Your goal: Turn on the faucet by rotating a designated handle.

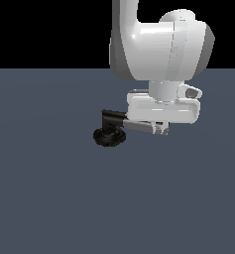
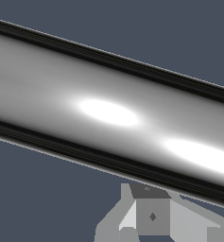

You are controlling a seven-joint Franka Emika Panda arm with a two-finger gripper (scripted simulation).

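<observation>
Gripper (image 1: 159,130) sits at the handle (image 1: 138,126); jaw state cannot be told. Push sideways steadily, pivoting about the faucet (image 1: 109,135) stem.

Black-based faucet (image 1: 109,136) — chrome handle (image 1: 137,127) sideways

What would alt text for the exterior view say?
A white robot arm reaches down with its claw at the chrome handle of a small black faucet on a plain grey-blue floor. The handle juts toward the exterior view's right; black background above.
</observation>
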